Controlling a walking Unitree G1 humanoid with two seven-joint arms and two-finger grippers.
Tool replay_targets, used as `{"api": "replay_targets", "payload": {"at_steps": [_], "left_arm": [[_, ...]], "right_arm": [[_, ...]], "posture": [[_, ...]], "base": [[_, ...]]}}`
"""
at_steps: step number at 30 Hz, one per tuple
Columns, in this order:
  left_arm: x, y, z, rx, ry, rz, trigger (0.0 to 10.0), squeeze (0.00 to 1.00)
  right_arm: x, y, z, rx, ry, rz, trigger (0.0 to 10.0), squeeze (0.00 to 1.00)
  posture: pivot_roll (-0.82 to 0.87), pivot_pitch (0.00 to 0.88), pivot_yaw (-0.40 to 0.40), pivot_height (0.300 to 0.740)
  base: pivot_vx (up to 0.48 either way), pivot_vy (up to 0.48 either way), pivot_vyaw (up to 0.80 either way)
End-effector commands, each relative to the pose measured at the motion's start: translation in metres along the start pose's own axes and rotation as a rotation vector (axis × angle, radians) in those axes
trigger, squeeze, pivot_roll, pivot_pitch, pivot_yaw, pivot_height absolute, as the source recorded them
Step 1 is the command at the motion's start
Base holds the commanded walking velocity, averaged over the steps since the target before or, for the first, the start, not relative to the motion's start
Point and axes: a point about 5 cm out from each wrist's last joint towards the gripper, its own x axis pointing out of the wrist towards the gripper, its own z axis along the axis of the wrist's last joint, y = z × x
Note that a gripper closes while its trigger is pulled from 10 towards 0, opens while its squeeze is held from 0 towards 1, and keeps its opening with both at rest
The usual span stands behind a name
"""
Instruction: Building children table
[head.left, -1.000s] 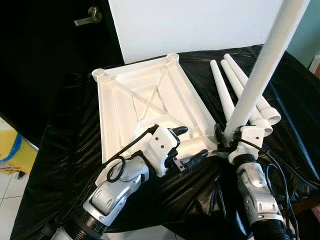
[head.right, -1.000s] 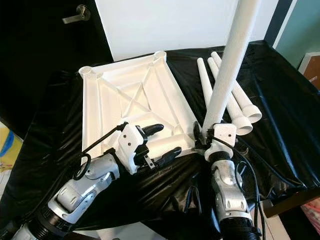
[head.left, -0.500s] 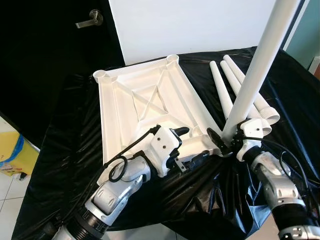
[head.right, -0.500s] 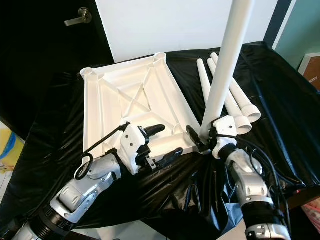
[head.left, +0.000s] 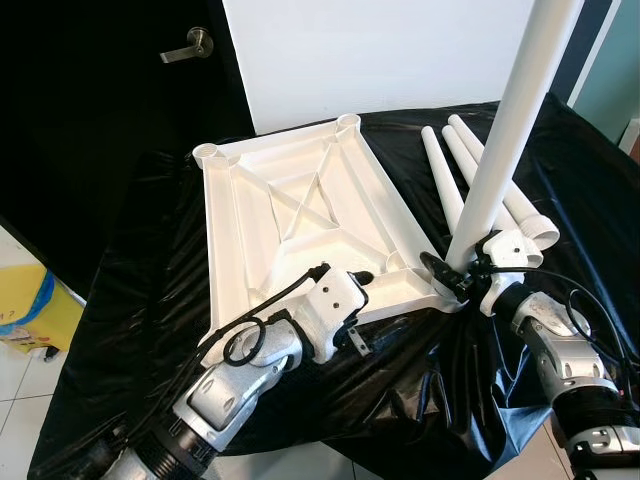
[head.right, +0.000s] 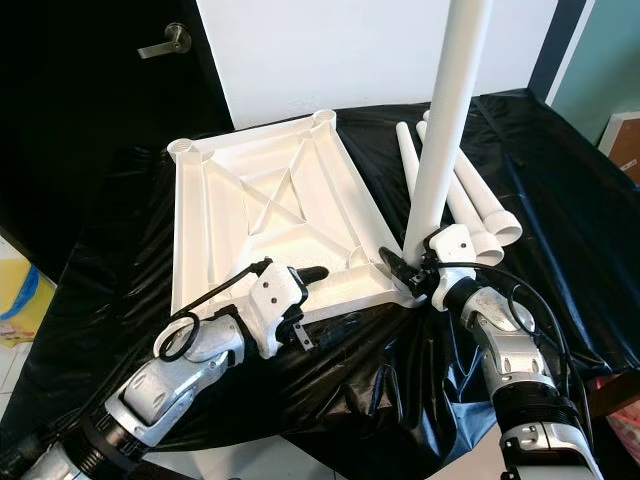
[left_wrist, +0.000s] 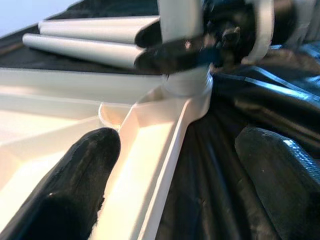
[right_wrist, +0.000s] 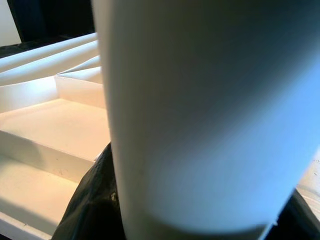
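**Seating first leg in near-right socket**

Lying upside down on black sheet (head.left: 130, 300): white tabletop (head.left: 290, 215), ribbed, rigid moulded plastic, likely light and prone to sliding, so bracing at near rim. Standing upright in corner socket (left_wrist: 187, 85): white leg (head.left: 500, 150), long smooth hollow-looking tube, stiff, slippery; gripping low near base for leverage. Lying beside: spare legs (head.left: 450, 170). Clamping leg's base: right gripper (head.left: 452, 278). Straddling near rim, fingers spread wide: left gripper (head.right: 318, 300).
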Motion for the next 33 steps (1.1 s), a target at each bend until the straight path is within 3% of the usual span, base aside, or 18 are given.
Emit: {"api": "replay_targets", "payload": {"at_steps": [1, 9, 14, 18, 20, 26, 28, 33], "left_arm": [[-0.001, 0.005, -0.006, 0.047, 0.052, -0.053, 10.0, 0.00], [0.000, 0.012, -0.006, 0.059, 0.059, -0.003, 10.0, 0.00], [0.001, 0.015, -0.005, 0.051, 0.054, 0.018, 10.0, 0.00], [0.001, 0.015, -0.005, 0.049, 0.055, 0.021, 10.0, 0.00], [0.000, 0.015, -0.005, 0.047, 0.051, 0.025, 10.0, 0.00], [0.001, 0.016, -0.005, 0.043, 0.045, 0.029, 10.0, 0.00], [0.001, 0.015, -0.005, 0.038, 0.041, 0.030, 10.0, 0.00], [0.000, 0.017, -0.004, 0.042, 0.040, 0.030, 10.0, 0.00]], "right_arm": [[-0.005, 0.001, -0.016, 0.031, 0.070, -0.024, 10.0, 0.00], [-0.007, 0.004, -0.026, 0.073, 0.099, -0.108, 10.0, 0.00], [-0.006, 0.010, -0.034, 0.093, 0.133, -0.266, 10.0, 0.00], [-0.005, 0.014, -0.034, 0.119, 0.124, -0.305, 10.0, 0.00], [-0.003, 0.026, -0.037, 0.170, 0.134, -0.449, 10.0, 0.00], [-0.003, 0.046, -0.038, 0.212, 0.157, -0.650, 10.0, 0.00], [-0.007, 0.055, -0.036, 0.231, 0.165, -0.781, 10.0, 0.00], [-0.002, 0.072, -0.038, 0.300, 0.178, -0.775, 10.0, 0.00]], "posture": [[-0.16, 0.025, 0.061, 0.740], [-0.16, 0.029, 0.060, 0.740], [-0.16, 0.036, 0.054, 0.740], [-0.16, 0.038, 0.052, 0.740], [-0.16, 0.040, 0.046, 0.740], [-0.15, 0.033, 0.041, 0.740], [-0.15, 0.033, 0.039, 0.740], [-0.15, 0.027, 0.047, 0.740]], "base": [[0.000, 0.000, 0.00], [0.000, 0.000, 0.00], [0.000, 0.000, 0.00], [0.000, 0.000, 0.00], [0.000, 0.000, 0.00], [0.000, 0.000, 0.00], [0.000, 0.000, 0.00], [0.000, 0.000, 0.00]]}}
